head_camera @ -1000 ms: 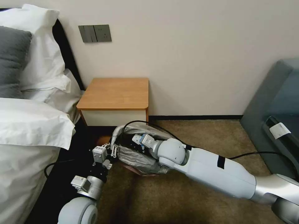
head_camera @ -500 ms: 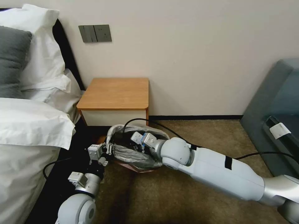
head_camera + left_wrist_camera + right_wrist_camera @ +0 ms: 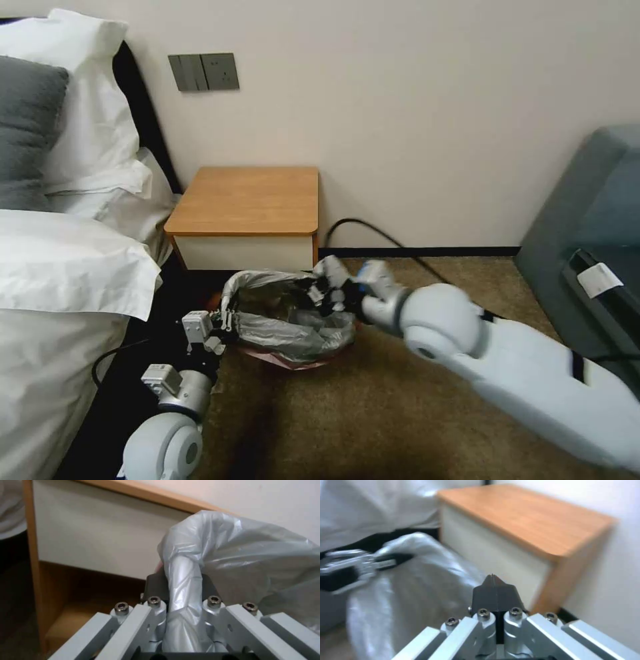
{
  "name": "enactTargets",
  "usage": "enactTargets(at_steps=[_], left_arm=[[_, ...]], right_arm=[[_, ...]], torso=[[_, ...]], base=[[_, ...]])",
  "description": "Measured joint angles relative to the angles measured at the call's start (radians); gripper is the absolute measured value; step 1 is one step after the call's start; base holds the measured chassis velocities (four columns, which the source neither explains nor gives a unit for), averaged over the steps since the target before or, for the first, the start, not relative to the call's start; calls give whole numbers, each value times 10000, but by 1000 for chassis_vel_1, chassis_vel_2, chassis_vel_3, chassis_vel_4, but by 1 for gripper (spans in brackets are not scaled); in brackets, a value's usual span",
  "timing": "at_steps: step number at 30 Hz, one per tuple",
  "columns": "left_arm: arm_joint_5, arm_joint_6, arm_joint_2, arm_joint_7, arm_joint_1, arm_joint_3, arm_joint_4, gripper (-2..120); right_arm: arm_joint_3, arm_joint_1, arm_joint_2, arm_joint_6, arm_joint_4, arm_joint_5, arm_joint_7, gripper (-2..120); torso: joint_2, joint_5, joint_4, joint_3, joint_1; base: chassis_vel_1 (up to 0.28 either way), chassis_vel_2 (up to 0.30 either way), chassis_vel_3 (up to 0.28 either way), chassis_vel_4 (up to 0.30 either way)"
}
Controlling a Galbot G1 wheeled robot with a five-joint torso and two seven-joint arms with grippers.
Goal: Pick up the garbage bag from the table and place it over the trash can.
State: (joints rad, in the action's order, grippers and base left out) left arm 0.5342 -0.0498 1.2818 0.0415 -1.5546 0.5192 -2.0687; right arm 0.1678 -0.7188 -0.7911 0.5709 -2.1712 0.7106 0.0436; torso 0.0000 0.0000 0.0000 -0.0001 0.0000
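Grey garbage bag (image 3: 233, 555) pinched by low left gripper (image 3: 183, 605); right gripper (image 3: 495, 597) closed nearby.

Head camera looks down from afar; wrist cameras sit close behind tools; all share table (image 3: 248, 200) (image 3: 31, 555) (image 3: 533, 522).

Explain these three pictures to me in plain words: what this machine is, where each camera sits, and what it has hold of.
This is a wheeled robot with two arms, each ending in a claw. The wide picture comes from a camera on its head, looking down at a bedroom corner. The other two come from cameras on its wrists.

The table stands by the wall with nothing on its top. In front of it is the garbage bag, grey crinkled plastic, spread open.

The left claw is at the bag's bed-side edge; its wrist picture shows it shut on a bunched strip of bag. The right claw is at the opposite edge, pressed shut with nothing visible between its tips.
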Motion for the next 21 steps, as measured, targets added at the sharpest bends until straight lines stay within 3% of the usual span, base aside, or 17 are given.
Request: enactTargets(at_steps=[2, 4, 7, 8, 9, 13, 14, 17, 21], left_arm=[[58, -109, -23, 67, 2, 5, 0, 9], [256, -616, -76, 441, 12, 2, -5, 9], [290, -791, -82, 609, 23, -22, -4, 9], [357, -1040, -88, 794, 39, -59, -5, 9], [357, -1040, -88, 794, 39, -59, -5, 9], [630, -1540, -165, 1399, 65, -163, -106, 9], [630, -1540, -165, 1399, 65, -163, -106, 9], [784, -1792, -216, 1667, 16, -226, -191, 9], [805, -1892, -241, 1807, -105, -312, -192, 9]], right_arm=[[-280, -440, 134, -330, -57, -123, 88, 0], [-1151, -2079, 252, -1668, 84, -1101, 861, 0], [-1448, -2672, -21, -2199, 273, -1730, 1290, 0], [-1841, -3330, -557, -2771, 495, -2532, 1773, 0], [-1841, -3330, -557, -2771, 495, -2532, 1773, 0], [-3106, -5194, -2125, -3768, 869, -4533, 2044, 17], [-3106, -5194, -2125, -3768, 869, -4533, 2044, 17], [-3816, -6601, -3230, -4287, 828, -5696, 2042, 32], [-4095, -7308, -3820, -4541, 671, -6459, 2101, 43]], torso=[[0, 3, -3, 0, 0], [0, 0, -2, 0, 0], [1, 1, -2, 0, 0], [0, 3, 0, 0, 0], [0, 3, 0, 0, 0], [0, 0, 1, 0, 0], [0, 0, 1, 0, 0], [0, -2, -3, 0, 0], [0, -2, 0, -1, 0]], base=[[0, 0, 0, 0], [0, 0, 0, 0], [0, 0, 0, 0], [0, 0, 0, 0], [0, 0, 0, 0], [0, 0, 0, 0], [0, 0, 0, 0], [0, 0, 0, 0], [0, 0, 0, 0]])
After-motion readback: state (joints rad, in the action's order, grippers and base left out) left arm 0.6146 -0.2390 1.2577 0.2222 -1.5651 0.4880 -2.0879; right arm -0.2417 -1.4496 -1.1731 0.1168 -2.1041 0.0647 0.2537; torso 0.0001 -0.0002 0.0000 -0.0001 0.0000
